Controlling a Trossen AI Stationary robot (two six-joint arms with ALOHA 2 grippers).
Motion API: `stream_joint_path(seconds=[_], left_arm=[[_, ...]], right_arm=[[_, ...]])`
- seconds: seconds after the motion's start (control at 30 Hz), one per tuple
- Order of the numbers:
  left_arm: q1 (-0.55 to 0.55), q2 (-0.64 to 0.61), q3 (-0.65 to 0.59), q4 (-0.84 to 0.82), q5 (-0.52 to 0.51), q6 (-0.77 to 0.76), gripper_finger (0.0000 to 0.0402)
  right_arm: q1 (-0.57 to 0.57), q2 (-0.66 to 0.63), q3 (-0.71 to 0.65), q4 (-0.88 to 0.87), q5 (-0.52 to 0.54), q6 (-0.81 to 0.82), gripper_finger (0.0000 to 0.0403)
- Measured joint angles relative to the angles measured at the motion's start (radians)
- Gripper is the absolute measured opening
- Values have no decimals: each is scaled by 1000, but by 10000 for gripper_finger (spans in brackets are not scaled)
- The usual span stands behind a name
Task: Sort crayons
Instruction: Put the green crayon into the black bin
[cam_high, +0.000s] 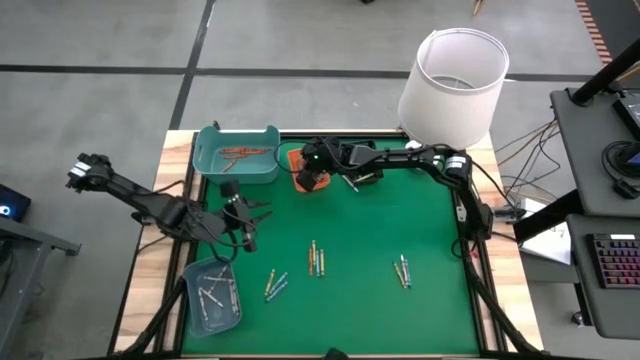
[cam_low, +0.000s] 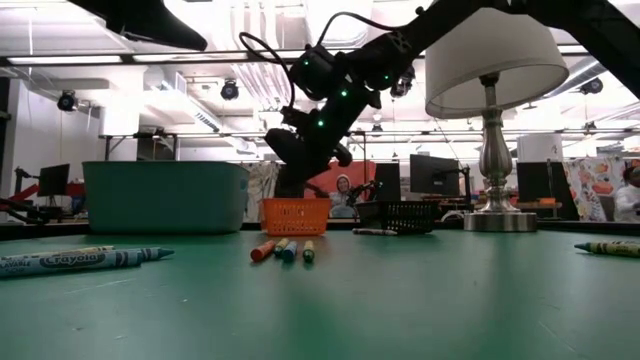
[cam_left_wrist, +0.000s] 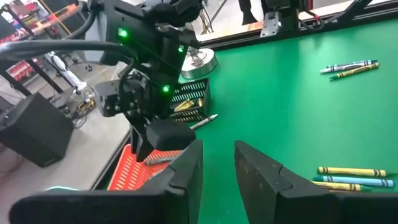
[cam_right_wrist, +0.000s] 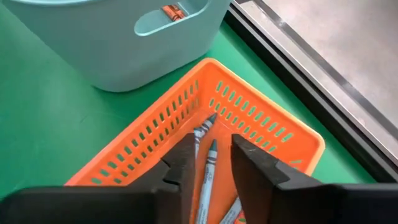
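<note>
Crayons lie in the orange tray beneath the right pincer, its fingers narrowly parted and empty.

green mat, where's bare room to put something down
Free: the wide stretch between the middle crayons and the right-hand crayons, and the mat's right side below the lamp. Crowded: the far edge, where the teal tray, orange basket and right gripper bunch together.
</note>
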Motion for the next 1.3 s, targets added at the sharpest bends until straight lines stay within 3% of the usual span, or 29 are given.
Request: stream_joint_path(seconds=[0.3,0.7,1.03,1.3], left_arm=[[0,62,0,72,0,-90,75],[0,230,183,-85,103,-450,75],[0,490,458,-625,338,-979,75],[-3,689,546,-683,576,-1048,75]], right_arm=[[1,-24,0,-9,-1,-16,154],[70,-215,1,-306,-38,-131,148],[189,-352,-43,-623,-54,-148,132],[299,-519,-208,-627,-53,-63,131]])
